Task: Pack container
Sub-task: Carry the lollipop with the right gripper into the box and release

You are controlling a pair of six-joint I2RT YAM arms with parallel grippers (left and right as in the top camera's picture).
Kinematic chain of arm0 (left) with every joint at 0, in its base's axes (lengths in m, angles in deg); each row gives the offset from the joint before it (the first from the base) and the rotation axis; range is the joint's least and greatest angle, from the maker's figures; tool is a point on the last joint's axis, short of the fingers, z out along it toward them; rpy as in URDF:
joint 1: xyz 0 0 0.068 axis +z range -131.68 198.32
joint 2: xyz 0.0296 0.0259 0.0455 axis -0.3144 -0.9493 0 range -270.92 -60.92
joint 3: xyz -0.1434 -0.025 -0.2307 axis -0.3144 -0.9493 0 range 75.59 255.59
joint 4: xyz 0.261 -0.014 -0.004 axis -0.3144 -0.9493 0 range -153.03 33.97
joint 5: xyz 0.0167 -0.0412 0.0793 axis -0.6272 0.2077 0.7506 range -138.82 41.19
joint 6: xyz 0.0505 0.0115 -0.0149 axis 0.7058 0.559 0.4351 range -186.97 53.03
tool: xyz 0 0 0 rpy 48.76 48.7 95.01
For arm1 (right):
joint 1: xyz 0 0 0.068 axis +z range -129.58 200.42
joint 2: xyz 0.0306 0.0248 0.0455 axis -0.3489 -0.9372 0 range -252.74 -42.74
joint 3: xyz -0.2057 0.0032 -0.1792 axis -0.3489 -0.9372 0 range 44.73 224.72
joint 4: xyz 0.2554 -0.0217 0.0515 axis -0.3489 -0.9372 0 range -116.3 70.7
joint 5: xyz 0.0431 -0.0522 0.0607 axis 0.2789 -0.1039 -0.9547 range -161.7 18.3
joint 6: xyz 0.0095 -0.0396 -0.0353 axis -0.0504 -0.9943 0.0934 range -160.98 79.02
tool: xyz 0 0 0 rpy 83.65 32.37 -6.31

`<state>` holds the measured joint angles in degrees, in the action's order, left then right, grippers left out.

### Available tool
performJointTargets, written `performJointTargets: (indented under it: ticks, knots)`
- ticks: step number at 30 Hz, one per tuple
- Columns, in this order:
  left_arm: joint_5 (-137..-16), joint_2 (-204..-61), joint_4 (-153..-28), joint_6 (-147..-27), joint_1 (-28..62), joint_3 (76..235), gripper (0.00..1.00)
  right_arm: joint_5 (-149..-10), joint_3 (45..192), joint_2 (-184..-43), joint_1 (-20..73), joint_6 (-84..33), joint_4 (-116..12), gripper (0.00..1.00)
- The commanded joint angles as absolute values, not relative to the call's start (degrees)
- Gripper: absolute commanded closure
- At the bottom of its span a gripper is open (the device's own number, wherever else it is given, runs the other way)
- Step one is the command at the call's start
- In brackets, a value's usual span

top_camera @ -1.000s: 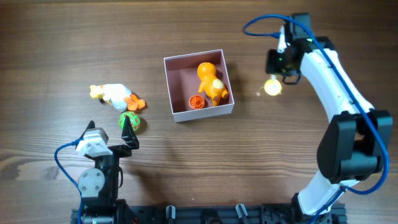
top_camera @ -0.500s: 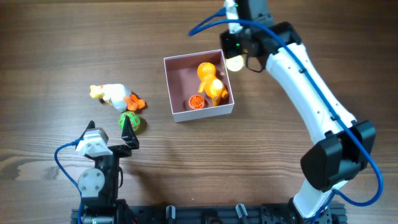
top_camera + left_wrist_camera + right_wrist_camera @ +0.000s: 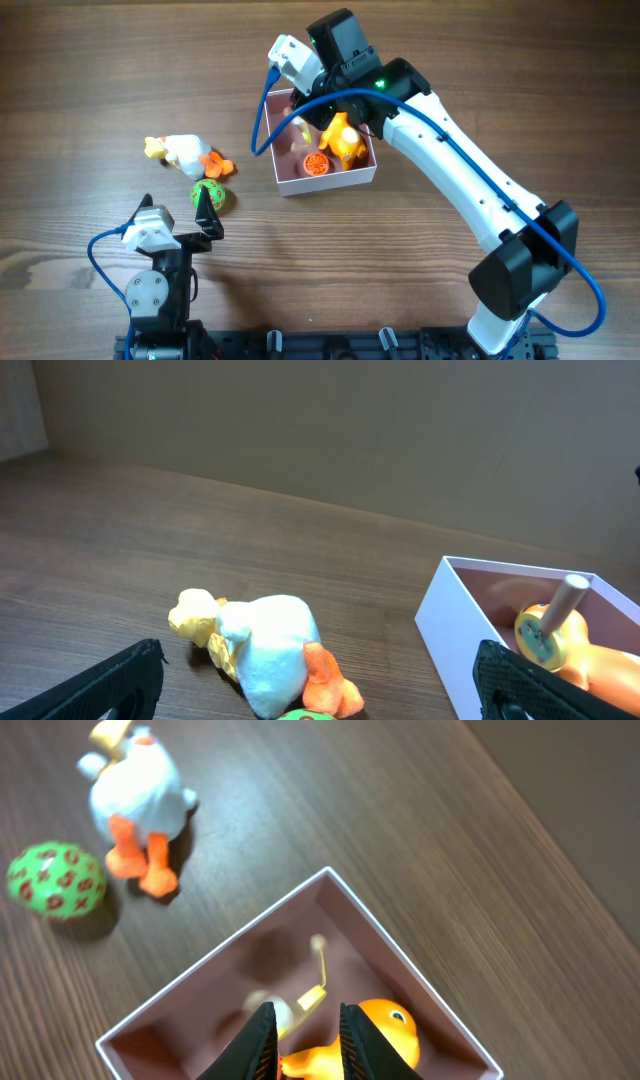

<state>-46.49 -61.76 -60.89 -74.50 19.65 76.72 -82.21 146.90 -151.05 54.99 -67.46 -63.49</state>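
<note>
The container [image 3: 325, 184] is a shallow white box with a pink inside, at the table's middle. An orange toy figure [image 3: 342, 135] and a small orange round piece [image 3: 316, 164] lie in it. My right gripper [image 3: 308, 108] hangs over its back left part. In the right wrist view its jaws [image 3: 305, 1012] stand slightly apart with nothing between them. A blurred pale yellow piece [image 3: 290, 1005] with a thin stick is below them, inside the container [image 3: 400, 955]. My left gripper [image 3: 177, 203] is wide open near the front left and holds nothing.
A white plush duck [image 3: 183, 152] with orange feet lies left of the container. A green patterned ball [image 3: 209, 194] sits just in front of it, close to my left gripper's right finger. Both show in the right wrist view: duck [image 3: 140, 785], ball [image 3: 57, 880].
My right arm swung left from beside the container to above it, carrying a pale yellow piece. Its jaws have parted, and the piece is now down in the container. The left arm is still.
</note>
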Motion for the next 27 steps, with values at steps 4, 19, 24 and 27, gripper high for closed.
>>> performJointTargets:
  ticks: [4,19,24,27]
  knots:
    - [-45.74,-61.41,-60.69,-73.17,19.45,76.30,0.00,-85.20,142.24,-149.30,54.90,-75.53,-63.75,0.80]
    - [-45.74,-61.41,-60.69,-73.17,19.45,76.30,0.00,-54.38,144.21,-145.43,48.34,-45.41,-60.89,0.41]
    - [-45.74,-61.41,-60.69,-73.17,19.45,76.30,0.00,-55.21,144.21,-142.33,37.20,-40.60,-65.65,0.27]
    - [-45.74,-61.41,-60.69,-73.17,19.45,76.30,0.00,-55.23,144.21,-142.26,31.45,-40.60,-68.32,0.27]
